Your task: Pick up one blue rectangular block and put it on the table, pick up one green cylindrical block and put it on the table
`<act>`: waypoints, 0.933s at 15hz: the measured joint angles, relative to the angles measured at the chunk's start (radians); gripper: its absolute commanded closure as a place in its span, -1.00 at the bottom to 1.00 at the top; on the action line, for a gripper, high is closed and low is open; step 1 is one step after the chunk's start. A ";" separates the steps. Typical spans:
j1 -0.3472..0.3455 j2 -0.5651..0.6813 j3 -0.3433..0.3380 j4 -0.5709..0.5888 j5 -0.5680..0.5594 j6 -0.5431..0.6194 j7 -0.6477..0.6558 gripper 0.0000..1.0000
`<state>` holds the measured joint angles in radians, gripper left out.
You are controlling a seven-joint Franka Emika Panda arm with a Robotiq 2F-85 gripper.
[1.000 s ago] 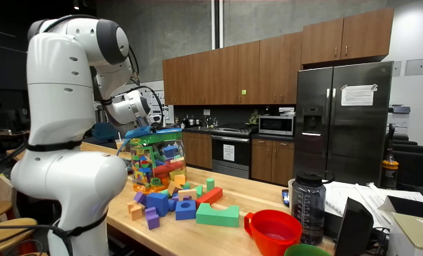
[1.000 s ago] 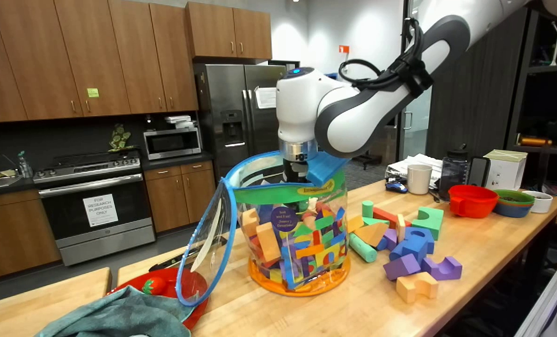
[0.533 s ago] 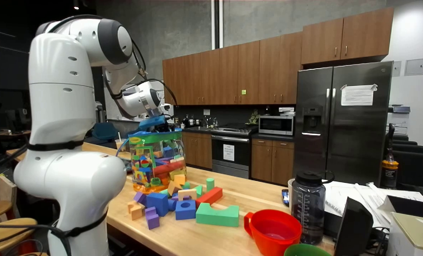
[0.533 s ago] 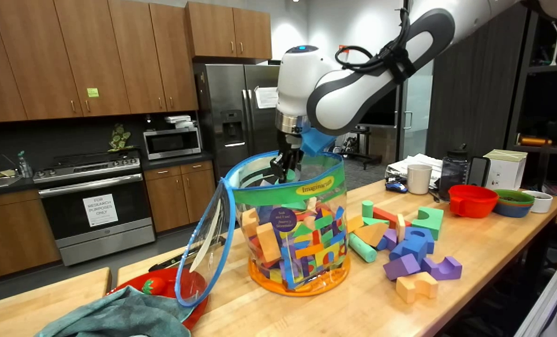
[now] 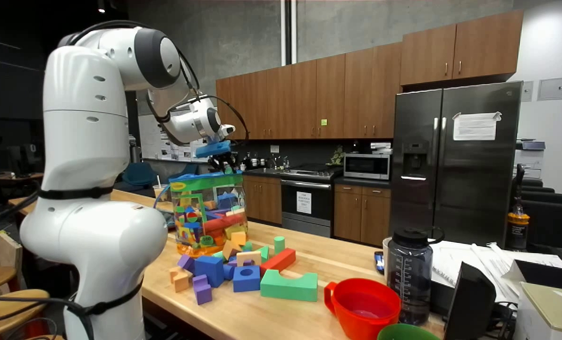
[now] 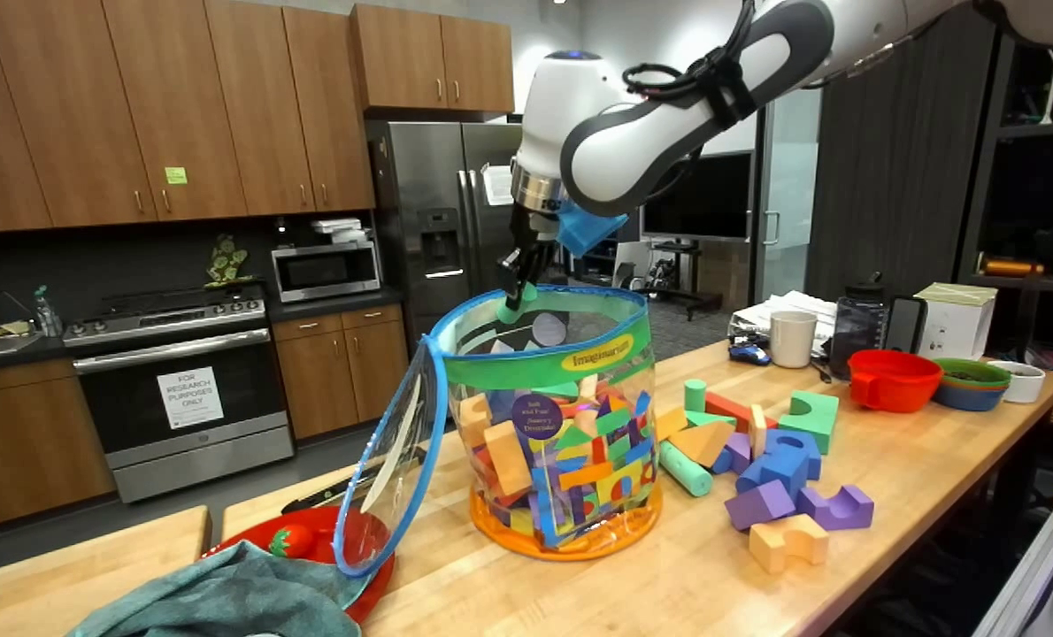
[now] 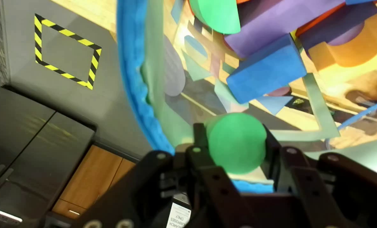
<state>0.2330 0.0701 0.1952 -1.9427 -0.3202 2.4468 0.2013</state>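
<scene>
My gripper (image 7: 234, 139) is closed around a green cylindrical block (image 7: 239, 144), one black finger on each side of its round end. In an exterior view this block (image 6: 516, 304) hangs tilted at the mouth of the clear block bag (image 6: 544, 373). A blue rectangular block (image 7: 266, 68) lies inside the bag, below the held one. On the pale wooden table (image 6: 509, 606) rests a blue rectangular block (image 5: 209, 270) among loose pieces. Two more green cylinders are on the table: an upright one (image 6: 695, 395) and one lying down (image 6: 684, 467).
The bag's open lid flap (image 6: 394, 460) leans over a red plate (image 6: 310, 531) and a teal cloth (image 6: 234, 593). Green arch (image 5: 289, 286), red bar (image 5: 278, 261) and purple pieces lie beside the bag. Farther along stand a red cup (image 5: 363, 307) and a dark bottle (image 5: 409, 276).
The gripper has risen from inside the bag to above its rim, bringing the green cylinder up with it, and it tilts more now. The loose blocks on the table have not moved.
</scene>
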 measured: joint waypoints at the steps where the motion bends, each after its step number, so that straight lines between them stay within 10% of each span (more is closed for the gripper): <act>1: -0.002 0.000 -0.001 0.021 0.029 -0.005 -0.029 0.69; 14: -0.056 -0.045 -0.059 0.168 -0.012 -0.122 -0.108 0.69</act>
<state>0.1768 0.0252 0.1362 -1.7743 -0.3323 2.3250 0.0937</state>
